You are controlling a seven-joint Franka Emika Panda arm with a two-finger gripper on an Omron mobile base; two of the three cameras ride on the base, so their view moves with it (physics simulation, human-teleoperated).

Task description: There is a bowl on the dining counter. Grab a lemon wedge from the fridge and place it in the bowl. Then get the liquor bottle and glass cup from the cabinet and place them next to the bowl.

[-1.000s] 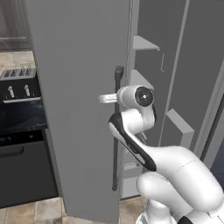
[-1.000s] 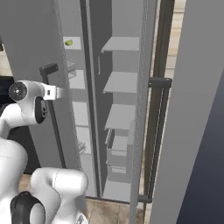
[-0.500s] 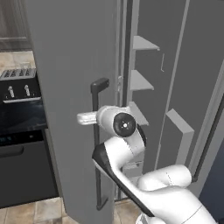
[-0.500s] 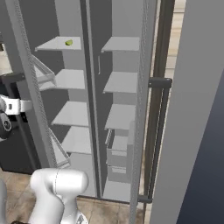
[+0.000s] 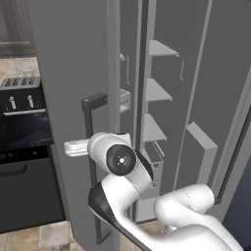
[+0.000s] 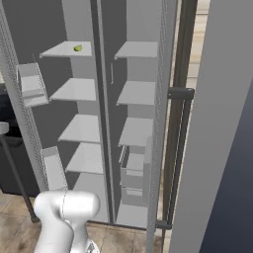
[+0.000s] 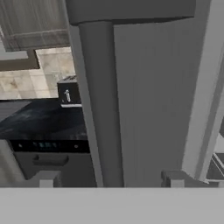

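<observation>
The tall grey fridge [image 6: 143,99] stands open across the frame, both doors swung wide, white shelves stepping down its two compartments in the right base view. Its left door [image 5: 73,98] fills the left half of the left base view, the long dark bar handle [image 5: 90,162] running down the door's face at centre left. The white arm's wrist sits against that handle in the lower middle of the left base view, with the gripper [image 7: 111,179] facing the door; in the hand view its two finger tips [image 7: 46,179] rise at the bottom edge well apart, the jaws spread, with the dark handle bar [image 7: 89,109] running up between them and nothing pinched. Left of the door, a black oven front [image 5: 24,186] and a toaster [image 5: 19,93] sit at the left edge. The lemon wedge [image 6: 77,48], a tiny yellow-green speck, lies on the top shelf of the left compartment, upper left of the right base view.
</observation>
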